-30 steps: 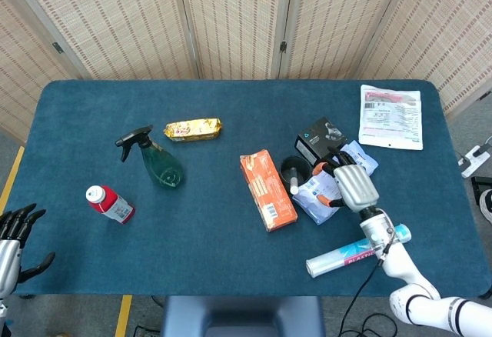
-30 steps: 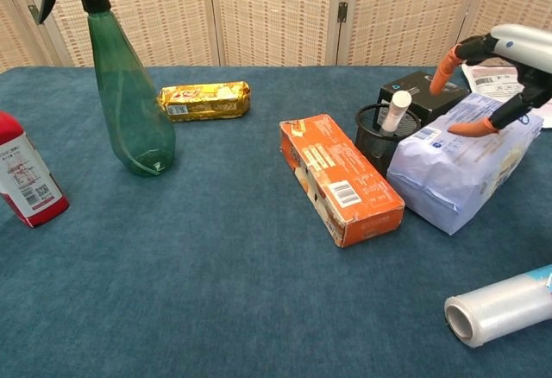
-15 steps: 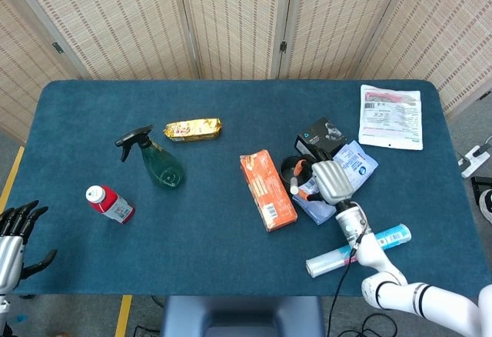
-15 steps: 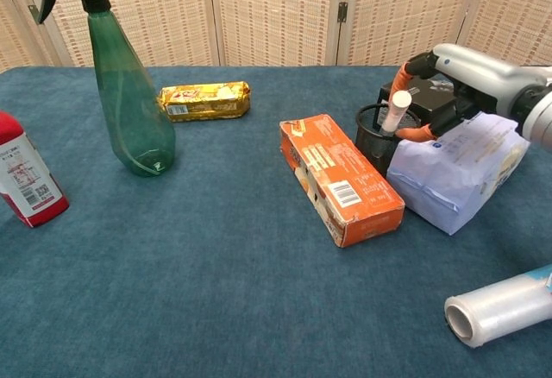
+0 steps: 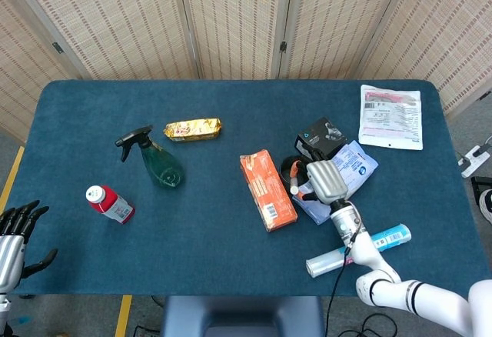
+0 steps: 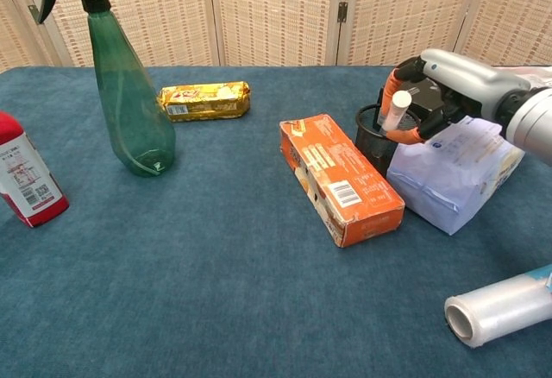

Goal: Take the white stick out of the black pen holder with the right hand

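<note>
Right of centre in the chest view: orange-tipped fingers of the right hand curled on either side of the white stick, thumb below and another finger above its cap; whether they actually press the stick cannot be told. Stick leaning, lower end down inside the black pen holder, cap poking above the rim. Holder upright on the blue table, wedged between the orange box on its left and the pale blue-white pouch on its right, with a black box just behind it toward the top of the frame.

Seen from the head view, right hand covering part of the holder, grey back of the hand turned upward, forearm running down toward the lower right corner. Near that forearm, a roll of clear film lying flat at lower right. White printed packet flat at upper right, well apart from the cluster.

Further left: gold wrapped bar lying near the upper middle, green spray bottle just below and left of it, red bottle with white cap near the left side.

Far lower left corner of the head view: left hand over the table edge, dark fingers spread, holding nothing.
</note>
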Action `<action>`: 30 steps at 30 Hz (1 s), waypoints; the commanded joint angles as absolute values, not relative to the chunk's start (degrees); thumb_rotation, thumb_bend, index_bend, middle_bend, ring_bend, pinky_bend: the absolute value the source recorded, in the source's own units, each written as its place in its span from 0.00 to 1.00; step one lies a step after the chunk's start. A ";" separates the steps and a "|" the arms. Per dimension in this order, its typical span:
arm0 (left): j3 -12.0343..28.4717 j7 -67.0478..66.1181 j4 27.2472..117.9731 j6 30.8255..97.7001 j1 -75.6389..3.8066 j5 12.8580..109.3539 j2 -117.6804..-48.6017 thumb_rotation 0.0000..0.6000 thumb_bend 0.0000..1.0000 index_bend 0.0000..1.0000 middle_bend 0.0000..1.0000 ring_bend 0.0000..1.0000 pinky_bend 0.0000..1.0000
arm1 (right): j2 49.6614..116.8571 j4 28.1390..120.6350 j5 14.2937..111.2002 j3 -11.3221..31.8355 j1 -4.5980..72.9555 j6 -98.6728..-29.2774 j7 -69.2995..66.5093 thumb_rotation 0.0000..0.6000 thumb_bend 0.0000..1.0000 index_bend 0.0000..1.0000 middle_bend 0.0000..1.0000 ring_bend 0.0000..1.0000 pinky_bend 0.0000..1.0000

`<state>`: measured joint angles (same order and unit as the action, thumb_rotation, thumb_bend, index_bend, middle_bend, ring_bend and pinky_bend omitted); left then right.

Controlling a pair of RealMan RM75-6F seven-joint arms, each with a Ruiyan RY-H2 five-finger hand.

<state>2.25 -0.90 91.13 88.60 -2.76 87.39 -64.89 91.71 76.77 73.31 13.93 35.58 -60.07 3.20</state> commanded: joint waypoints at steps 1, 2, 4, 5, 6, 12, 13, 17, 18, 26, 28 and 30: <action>2.22 -0.74 90.97 88.39 -2.78 87.22 -64.95 1.00 0.27 0.20 0.15 0.14 0.13 | 91.93 76.56 73.09 13.99 35.69 -60.17 3.10 1.00 0.20 0.52 0.33 0.07 0.13; 2.19 -0.72 90.91 88.31 -2.78 87.16 -64.95 1.00 0.28 0.20 0.15 0.14 0.13 | 91.97 76.50 73.02 13.99 35.71 -60.21 3.05 1.00 0.21 0.53 0.33 0.08 0.13; 2.16 -0.66 90.78 88.28 -2.76 87.12 -65.02 1.00 0.28 0.20 0.15 0.14 0.13 | 92.00 76.35 72.82 13.98 35.78 -60.11 2.95 1.00 0.24 0.54 0.34 0.08 0.13; 2.16 -0.63 90.75 88.25 -2.77 87.10 -65.05 1.00 0.28 0.20 0.15 0.14 0.13 | 92.02 76.27 72.77 13.96 35.83 -60.07 2.92 1.00 0.26 0.55 0.34 0.08 0.13; 2.17 -0.61 90.73 88.23 -2.78 87.08 -65.08 1.00 0.28 0.20 0.15 0.14 0.13 | 92.07 76.17 72.76 13.97 35.87 -60.09 2.83 1.00 0.28 0.56 0.35 0.08 0.13; 2.19 -0.62 90.60 88.10 -2.87 87.05 -65.14 1.00 0.28 0.20 0.15 0.14 0.14 | 92.33 75.70 73.73 14.21 35.67 -61.53 0.06 1.00 0.36 0.61 0.37 0.10 0.13; 2.21 -0.59 90.58 88.10 -2.87 87.02 -65.14 1.00 0.28 0.20 0.15 0.14 0.14 | 92.27 75.73 74.15 14.35 35.48 -62.18 -1.02 1.00 0.37 0.62 0.38 0.11 0.13; 2.28 -0.55 90.52 88.00 -2.95 86.92 -65.13 1.00 0.28 0.20 0.15 0.14 0.13 | 90.56 77.95 75.56 15.43 33.73 -65.35 -8.54 1.00 0.39 0.63 0.40 0.13 0.13; 2.30 -0.58 90.54 87.96 -3.01 86.95 -65.13 1.00 0.28 0.20 0.15 0.14 0.13 | 89.51 79.40 75.67 15.95 32.93 -66.24 -11.57 1.00 0.40 0.63 0.40 0.13 0.13; 2.42 -1.04 91.00 87.85 -3.47 87.45 -65.30 1.00 0.28 0.20 0.15 0.14 0.13 | 77.20 92.57 71.61 19.43 27.14 -65.23 -30.58 1.00 0.40 0.64 0.41 0.13 0.13; 2.46 -1.20 91.24 87.88 -3.58 87.63 -65.30 1.00 0.28 0.20 0.15 0.14 0.13 | 73.24 95.42 70.43 19.86 25.99 -63.27 -34.08 1.00 0.40 0.64 0.41 0.13 0.13; 2.51 -1.29 91.45 87.95 -3.67 87.78 -65.30 1.00 0.28 0.20 0.15 0.14 0.13 | 70.27 97.12 69.94 19.91 25.29 -61.76 -35.77 1.00 0.40 0.64 0.41 0.14 0.13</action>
